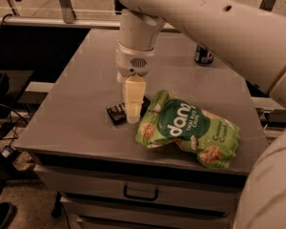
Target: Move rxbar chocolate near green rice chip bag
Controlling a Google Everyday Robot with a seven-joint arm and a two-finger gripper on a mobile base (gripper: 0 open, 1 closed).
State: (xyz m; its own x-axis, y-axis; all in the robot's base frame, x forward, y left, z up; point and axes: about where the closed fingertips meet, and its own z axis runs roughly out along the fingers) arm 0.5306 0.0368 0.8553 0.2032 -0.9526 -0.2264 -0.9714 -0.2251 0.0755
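Observation:
The rxbar chocolate (115, 113) is a small black bar lying flat on the grey table (81, 89), just left of the green rice chip bag. The green rice chip bag (188, 130) is a puffy light-green bag with "dang" lettering, lying near the table's front right. My gripper (133, 113) points straight down from the white arm and reaches the middle of the bar, hiding that part of it. The bar's right end almost touches the bag's left edge.
A dark soda can (203, 55) stands at the back right of the table. My white arm (219, 27) crosses the upper right of the view. A drawer with a handle (140, 193) is below the table's front edge. Cables lie on the floor at the left.

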